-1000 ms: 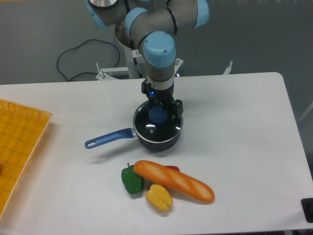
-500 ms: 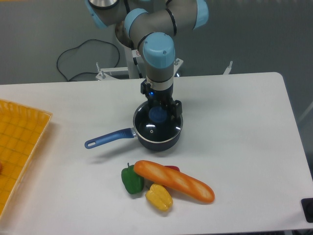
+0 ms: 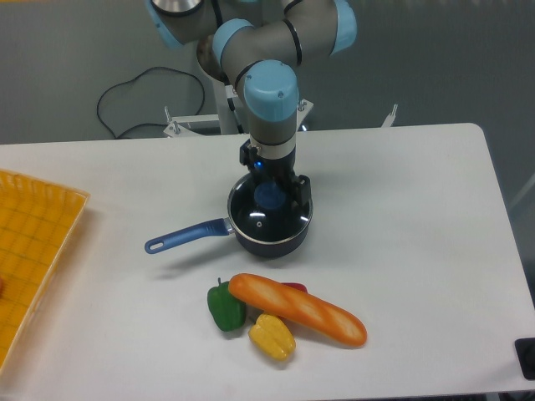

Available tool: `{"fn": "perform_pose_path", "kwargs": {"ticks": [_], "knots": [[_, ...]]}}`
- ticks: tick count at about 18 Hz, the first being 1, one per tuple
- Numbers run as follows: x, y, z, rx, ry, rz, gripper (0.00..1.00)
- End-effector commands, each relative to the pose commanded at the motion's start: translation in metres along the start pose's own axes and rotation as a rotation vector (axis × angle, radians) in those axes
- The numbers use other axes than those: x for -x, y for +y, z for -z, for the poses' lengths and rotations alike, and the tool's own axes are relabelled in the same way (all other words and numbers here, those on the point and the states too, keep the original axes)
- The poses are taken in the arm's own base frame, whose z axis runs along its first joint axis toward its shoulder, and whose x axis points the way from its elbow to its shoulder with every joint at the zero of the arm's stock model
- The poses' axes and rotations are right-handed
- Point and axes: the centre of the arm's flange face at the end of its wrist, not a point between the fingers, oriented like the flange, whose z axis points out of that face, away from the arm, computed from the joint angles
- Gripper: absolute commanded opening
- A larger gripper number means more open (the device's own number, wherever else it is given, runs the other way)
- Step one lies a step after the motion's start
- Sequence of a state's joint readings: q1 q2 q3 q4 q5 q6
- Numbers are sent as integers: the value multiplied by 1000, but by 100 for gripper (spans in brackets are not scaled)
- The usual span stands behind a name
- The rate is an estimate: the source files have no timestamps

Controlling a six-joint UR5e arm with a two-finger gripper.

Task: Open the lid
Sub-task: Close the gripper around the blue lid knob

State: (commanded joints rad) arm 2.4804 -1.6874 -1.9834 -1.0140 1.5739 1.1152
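Gripper [image 3: 270,195] points straight down over the pan [image 3: 269,219], fingers either side of the blue knob [image 3: 268,196] of the lid [image 3: 266,215] directly beneath; they are open, not gripping it. Lid sits on the pan.

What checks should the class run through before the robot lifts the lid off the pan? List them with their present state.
1. Gripper is centred over the lid's blue knob: ok.
2. Fingers are shut firmly on the knob: not yet; the fingers are open.
3. Lid sits flat on the pan, not yet raised: ok.
4. Pan handle points left, free of the arm: ok.
5. Bread and peppers lie in front of the pan, apart from it: ok.
6. Bare table to the right offers room to set the lid down: ok.
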Motion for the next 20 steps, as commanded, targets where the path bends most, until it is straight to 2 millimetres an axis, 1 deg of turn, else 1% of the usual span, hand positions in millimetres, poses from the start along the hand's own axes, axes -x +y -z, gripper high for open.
{"fn": "perform_pose_path", "kwargs": {"ticks": [4,14,20], "knots": [[1,-5,1,-37,15,3,100],[2,-5,1,-37,15,14,99],[-1,-8,-2,-30,20,3,98]]}}
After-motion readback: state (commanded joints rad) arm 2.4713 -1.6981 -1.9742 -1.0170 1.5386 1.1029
